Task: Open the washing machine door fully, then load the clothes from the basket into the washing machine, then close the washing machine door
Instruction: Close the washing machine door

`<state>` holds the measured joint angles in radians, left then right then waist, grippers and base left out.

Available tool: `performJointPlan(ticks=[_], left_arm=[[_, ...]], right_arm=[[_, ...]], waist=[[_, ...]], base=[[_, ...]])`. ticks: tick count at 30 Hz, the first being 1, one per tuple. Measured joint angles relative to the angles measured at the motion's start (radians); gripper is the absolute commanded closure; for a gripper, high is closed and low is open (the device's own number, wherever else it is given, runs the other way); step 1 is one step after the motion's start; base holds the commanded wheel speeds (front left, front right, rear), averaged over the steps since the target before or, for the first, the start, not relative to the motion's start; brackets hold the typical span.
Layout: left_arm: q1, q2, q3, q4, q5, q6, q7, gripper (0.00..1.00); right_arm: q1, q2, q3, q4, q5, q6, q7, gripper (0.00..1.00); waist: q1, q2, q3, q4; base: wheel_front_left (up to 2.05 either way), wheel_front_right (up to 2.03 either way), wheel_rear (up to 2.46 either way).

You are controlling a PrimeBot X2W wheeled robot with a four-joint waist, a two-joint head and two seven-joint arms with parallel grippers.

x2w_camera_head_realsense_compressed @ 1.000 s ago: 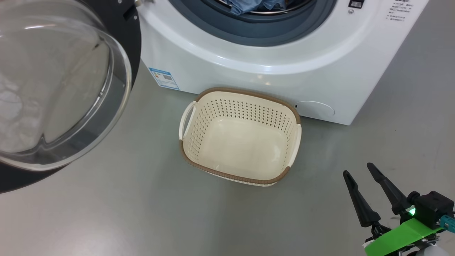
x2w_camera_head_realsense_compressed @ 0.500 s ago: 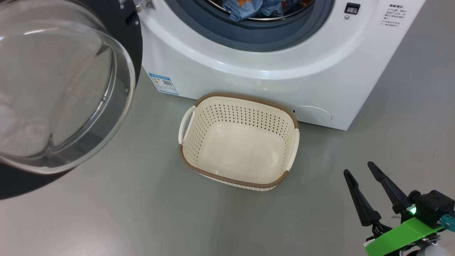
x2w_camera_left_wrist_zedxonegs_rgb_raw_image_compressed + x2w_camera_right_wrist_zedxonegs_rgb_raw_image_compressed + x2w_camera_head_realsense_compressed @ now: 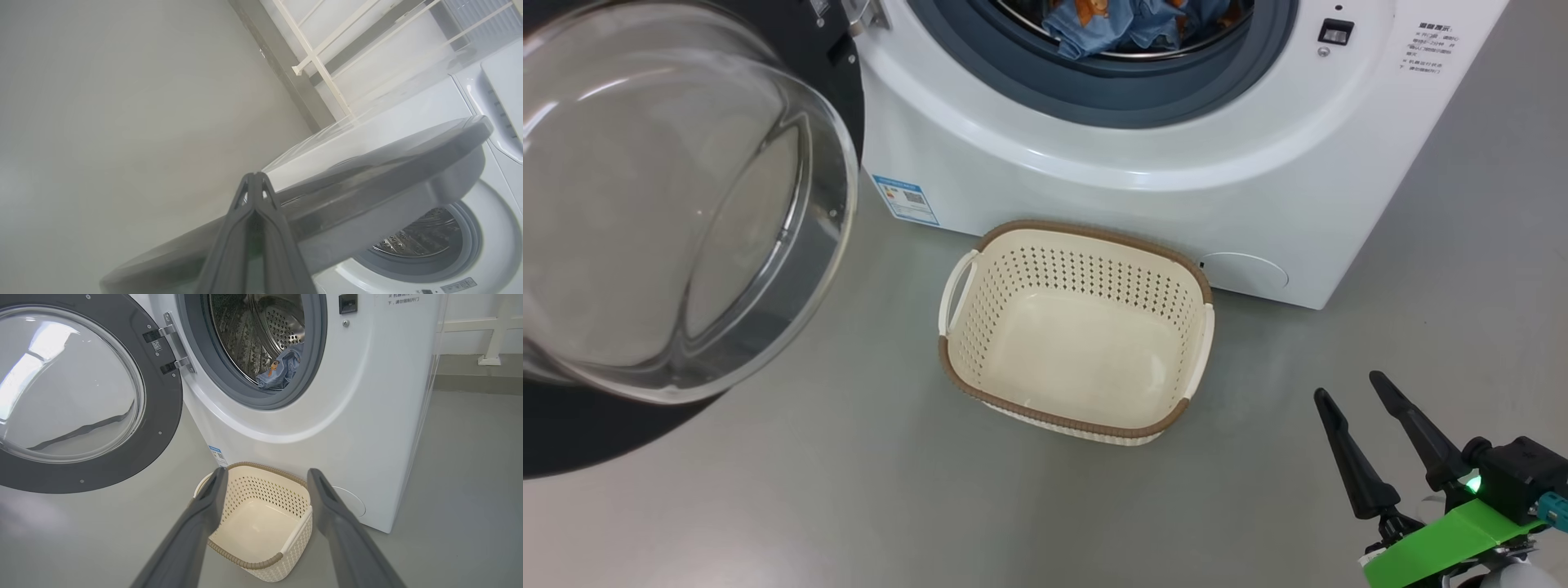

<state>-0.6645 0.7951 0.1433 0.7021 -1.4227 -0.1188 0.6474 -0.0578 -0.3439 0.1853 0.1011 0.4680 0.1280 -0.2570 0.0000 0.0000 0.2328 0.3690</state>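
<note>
Before the washing machine (image 3: 1143,188), just in front of its lower panel, the basket (image 3: 1086,233) stands empty. The clothes (image 3: 1131,24) lie inside the drum. Over the last second the head camera has shifted, bringing more of the drum into view; both end effectors have moved slightly relative to the machine. The washing machine door (image 3: 670,220) hangs wide open at the machine's left. The right end effector (image 3: 1347,385) is spread wide and empty; the left end effector (image 3: 254,176) is pressed shut, empty, beside the door. Loading appears complete, so closing remains.
</note>
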Motion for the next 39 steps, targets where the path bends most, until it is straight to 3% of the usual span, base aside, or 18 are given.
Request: performJointPlan(ticks=[6, 11, 25, 33, 39], left_arm=[[0.021, 0.004, -0.013, -0.071, -0.049, 0.0, 0.087, 1.0], [0.056, -0.027, -0.052, -0.163, -0.094, -0.002, 0.185, 1.0], [0.209, -0.066, -0.129, -0.566, -0.199, -0.002, 0.384, 1.0], [0.217, -0.154, -0.185, -0.729, -0.263, -0.002, 0.419, 1.0], [0.175, -0.219, -0.239, -0.745, -0.252, -0.002, 0.401, 1.0]], right_arm=[[0.001, 0.005, -0.002, 0.001, 0.0, 0.0, 0.0, 0.0], [0.004, 0.013, -0.003, 0.002, 0.0, 0.0, 0.0, 0.0], [0.043, 0.04, -0.035, -0.002, 0.0, 0.0, 0.0, 0.0], [0.058, 0.059, -0.044, -0.006, 0.0, 0.0, 0.0, 0.0], [0.058, 0.075, -0.049, -0.012, 0.0, 0.0, 0.0, 0.0]], waist=[[0.0001, 0.0, -0.009, 0.006], [0.0, 0.0001, -0.026, 0.009], [0.0, 0.0, -0.079, -0.002], [0.0, 0.0, -0.096, -0.047], [0.0, 0.0, -0.095, -0.102]], base=[[0.0, 0.0, 0.0], [0.0, 0.0, 0.0], [0.0, 0.0, 0.0], [0.0, 0.0, 0.0], [0.0, 0.0, 0.0]])
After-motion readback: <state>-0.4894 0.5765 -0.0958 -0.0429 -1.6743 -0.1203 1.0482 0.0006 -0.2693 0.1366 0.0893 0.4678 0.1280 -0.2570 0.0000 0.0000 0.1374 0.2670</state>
